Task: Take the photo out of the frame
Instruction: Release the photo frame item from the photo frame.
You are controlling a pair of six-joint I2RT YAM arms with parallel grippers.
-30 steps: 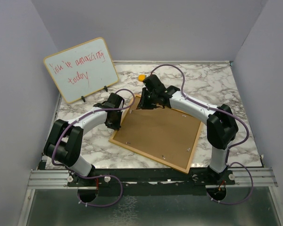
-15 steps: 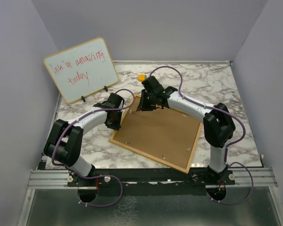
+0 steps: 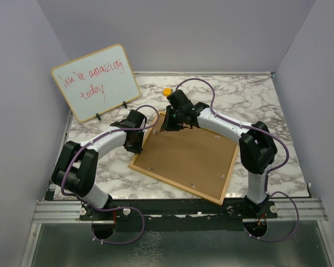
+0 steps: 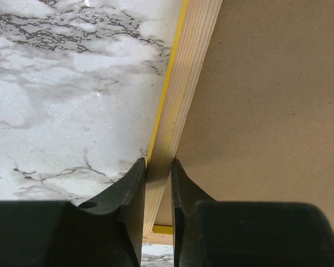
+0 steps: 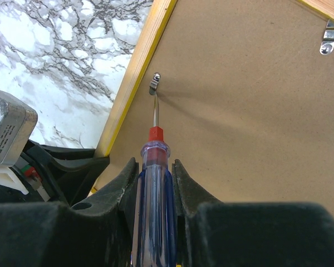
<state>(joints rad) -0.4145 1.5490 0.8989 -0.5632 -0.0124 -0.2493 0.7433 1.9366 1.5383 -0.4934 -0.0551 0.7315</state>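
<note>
L gripper point(image 4: 158, 167) clenched on frame point(image 4: 185, 83) rim, one finger each side of the wood edge w/ yellow trim; grip is on frame's 10 o'clock side in top view. R gripper point(image 5: 155, 167) grasping screwdriver point(image 5: 154, 206) (blue/clear handle, red collar). Shaft points to 12 o'clock in wrist view, tip at small metal clip point(image 5: 154, 82) just inside the rim. R gripper sits over frame's 12 o'clock corner. Frame lies flat, back up, mid marble table point(image 3: 256, 100), turned cornerwise. Brown backing board point(image 3: 183, 156) fills frame inside rim; second clip point(image 5: 328, 38) at 1 o'clock in R wrist view. Can't see photo. Whiteboard point(image 3: 96, 82) w/ red writing stands at table's 10 o'clock. Small orange item point(image 3: 167, 91) at 12 o'clock, just past frame corner.
</note>
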